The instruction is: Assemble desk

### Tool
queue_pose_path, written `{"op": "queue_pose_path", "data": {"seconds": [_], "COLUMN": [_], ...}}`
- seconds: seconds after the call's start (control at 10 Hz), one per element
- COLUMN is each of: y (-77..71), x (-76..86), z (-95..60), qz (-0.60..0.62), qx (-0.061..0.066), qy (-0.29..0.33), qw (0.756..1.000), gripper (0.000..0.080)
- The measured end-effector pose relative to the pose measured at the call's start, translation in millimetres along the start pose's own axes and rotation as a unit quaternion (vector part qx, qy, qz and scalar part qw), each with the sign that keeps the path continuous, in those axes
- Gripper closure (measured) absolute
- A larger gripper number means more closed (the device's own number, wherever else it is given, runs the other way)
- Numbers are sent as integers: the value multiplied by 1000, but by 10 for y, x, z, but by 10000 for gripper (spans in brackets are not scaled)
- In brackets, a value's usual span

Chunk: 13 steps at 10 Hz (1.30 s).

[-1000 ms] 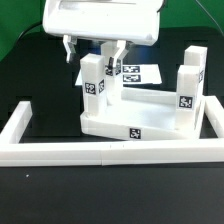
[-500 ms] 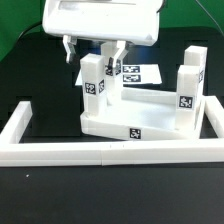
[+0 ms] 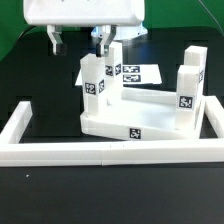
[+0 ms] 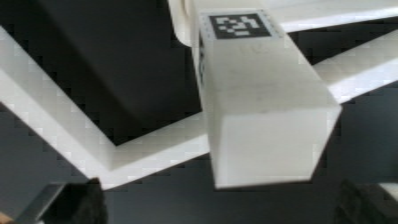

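The desk top [image 3: 150, 122] lies on the table with white square legs standing up from its corners. On the exterior view's left stand a tagged near leg [image 3: 95, 88] and a rear leg [image 3: 113, 62]; two more legs [image 3: 188, 88] stand on the right. My gripper [image 3: 78, 42] hangs open above the left legs, holding nothing. The finger on the exterior view's right is just over the rear leg. In the wrist view a tagged leg [image 4: 260, 100] runs toward the gap between the dark fingers [image 4: 64, 204], with the desk top's rim [image 4: 71, 100] beneath.
A low white border wall [image 3: 100, 152] runs along the front and up both sides of the work area. The marker board [image 3: 143, 72] lies flat behind the desk. The table surface is black.
The gripper has shifted toward the exterior view's left and slightly up, staying open. The desk and its legs have not moved.
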<state>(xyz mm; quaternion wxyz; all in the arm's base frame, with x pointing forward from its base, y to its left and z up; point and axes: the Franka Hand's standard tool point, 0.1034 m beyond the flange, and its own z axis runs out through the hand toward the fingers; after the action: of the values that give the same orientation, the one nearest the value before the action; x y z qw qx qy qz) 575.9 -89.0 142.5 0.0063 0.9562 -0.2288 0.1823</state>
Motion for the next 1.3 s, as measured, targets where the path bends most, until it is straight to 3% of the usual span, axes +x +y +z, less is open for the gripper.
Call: {"op": "queue_pose_path", "data": {"seconds": [0.2, 0.6, 0.8, 1.0, 1.3], "y": [-26, -35, -162, -146, -132], "x": [-121, -151, -217, -170, -187], "z": [161, 166, 56, -22, 43], "qz": [-8, -4, 13, 35, 39], "qx": [-11, -10, 11, 37, 33], "qy": [-7, -18, -75, -134, -138], "qw": [1000, 1000, 997, 990, 989], "gripper": [151, 151, 151, 151, 151]}}
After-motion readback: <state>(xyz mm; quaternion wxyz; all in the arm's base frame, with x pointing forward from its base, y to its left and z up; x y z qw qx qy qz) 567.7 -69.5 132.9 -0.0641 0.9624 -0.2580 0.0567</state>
